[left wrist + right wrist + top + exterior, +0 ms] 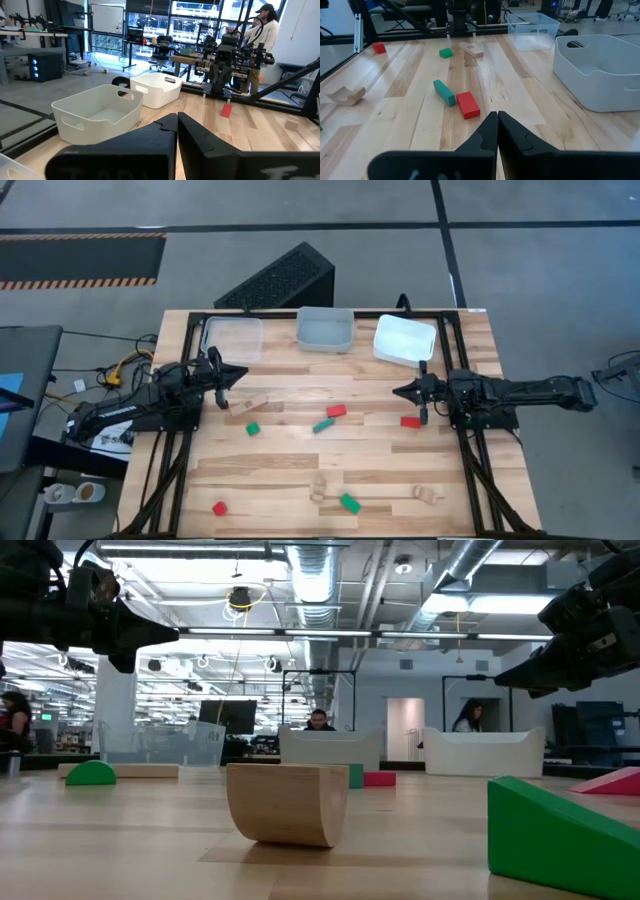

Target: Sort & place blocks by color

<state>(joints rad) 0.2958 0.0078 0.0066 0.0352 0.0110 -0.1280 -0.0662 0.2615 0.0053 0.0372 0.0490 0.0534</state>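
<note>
- Left gripper (243, 375) hovered over the left side of the table (300, 470), jaws fully closed, nothing between them. It sat near the clear tray (232, 337) and just beside a plain wood block (252, 402).
- Right gripper (396, 391) hovered over the right side, jaws likewise closed and empty, pointing toward the table centre. A red block (410, 421) lay just beside it on the wood.
- Three trays stood in a row along the far edge: the clear tray on the left, a grey-white tray (325, 329) in the middle, a white tray (404, 339) on the right. No blocks were visible in any of them.
- All blocks lay loose on the table top. Mid-table: a small green block (253, 428), a long green block (323, 425) touching or nearly touching a red brick (336, 410).
- Near edge: a red cube (219, 508), a green wedge-like block (349, 502), a plain wood piece (319, 488) and a curved plain wood piece (429, 494).
- Low view: a curved wood arch (287, 802) stood close to the camera, a green block (560, 835) at the right.
- People were visible in the room behind the table.
</note>
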